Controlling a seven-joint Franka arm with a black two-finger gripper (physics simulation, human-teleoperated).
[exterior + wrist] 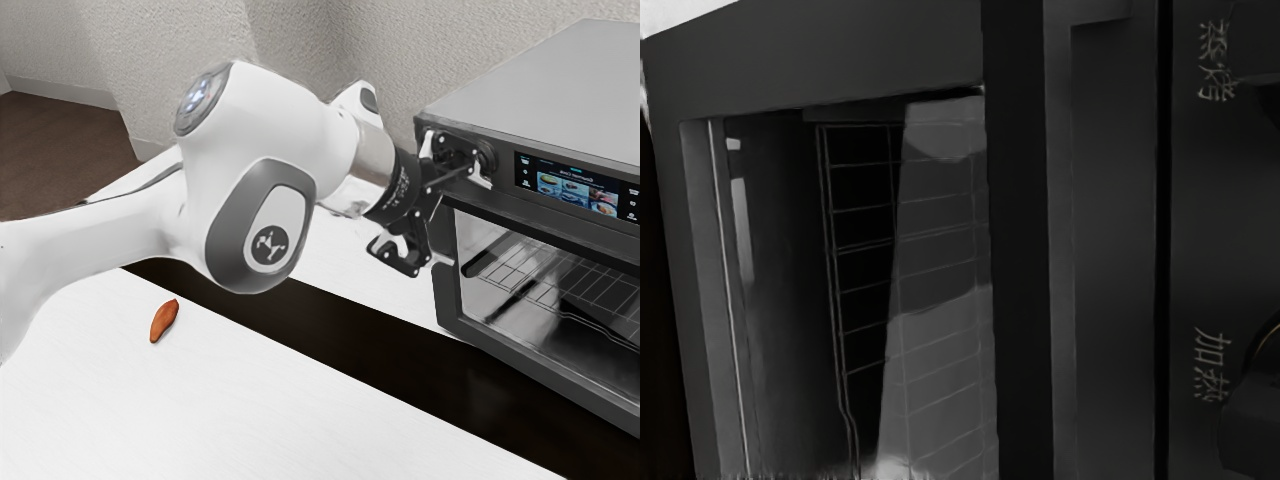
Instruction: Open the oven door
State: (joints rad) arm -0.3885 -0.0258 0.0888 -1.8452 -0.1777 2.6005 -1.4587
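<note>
At the exterior view's left, an orange-brown, root-like object (164, 321) is set on the white counter (210, 410), well apart from the oven (545, 75), where no reach seems to be hindered by it. Farther right, the pincer (459, 217) is held released, its fingers spread at the oven's front, presumably so that an edge can be caught; the oven door (560, 235) is seen closed, set below the display panel (578, 190).
</note>
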